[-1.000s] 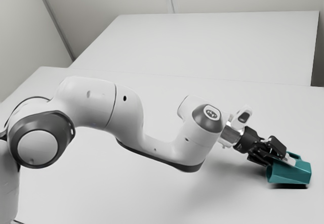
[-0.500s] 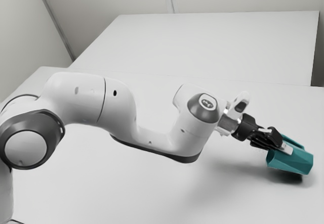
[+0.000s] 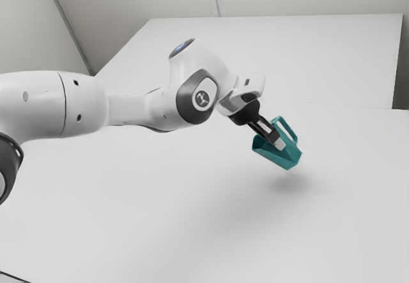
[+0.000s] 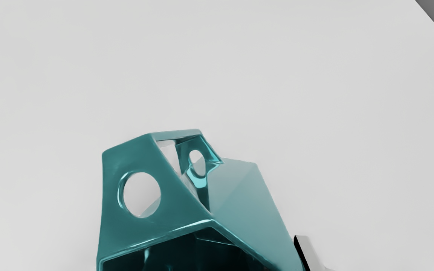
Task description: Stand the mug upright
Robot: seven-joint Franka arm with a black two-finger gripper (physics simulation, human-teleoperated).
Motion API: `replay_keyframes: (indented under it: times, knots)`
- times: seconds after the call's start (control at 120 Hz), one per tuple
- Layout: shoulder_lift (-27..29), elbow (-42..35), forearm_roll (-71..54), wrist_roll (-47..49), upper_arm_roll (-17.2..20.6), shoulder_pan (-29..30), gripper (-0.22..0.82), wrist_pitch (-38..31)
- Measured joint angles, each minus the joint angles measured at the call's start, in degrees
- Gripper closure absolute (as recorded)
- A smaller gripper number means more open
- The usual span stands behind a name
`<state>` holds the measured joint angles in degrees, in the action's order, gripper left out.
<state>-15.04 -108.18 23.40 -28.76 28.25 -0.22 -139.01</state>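
Right of centre, the jaws pinch the tilted mug above the worktop, with righting and setting down seemingly left.

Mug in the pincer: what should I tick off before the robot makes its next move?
1. Mug gripped by the pincer: ok, it is held in the air.
2. Mug lifted off the table: ok, its shadow lies apart from it, below.
3. Mug upright: not ok, it is tilted, its opening slanting up toward the exterior view's left.
4. Handle clear of the finger in sight: ok, that finger is against the mug's body.
5. Mug empty: cannot tell, the inside is dark and partly out of the wrist view.
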Motion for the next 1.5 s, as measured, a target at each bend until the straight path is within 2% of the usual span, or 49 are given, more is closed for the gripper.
replay_keyframes:
  times: [0.283, 0.617, 1.033, 1.5]
  knots:
    - [5.7, -1.0, -19.2, 14.3, 0.0, 6.6, 0.79, 12.5]
    - [10.1, -3.3, -28.4, 26.3, 0.0, 15.6, 0.79, 19.8]
    - [11.7, -10.8, -31.5, 34.5, 0.0, 17.6, 0.78, 18.8]
    - [7.0, -11.2, -35.9, 38.9, 0.0, 18.2, 0.78, 13.8]
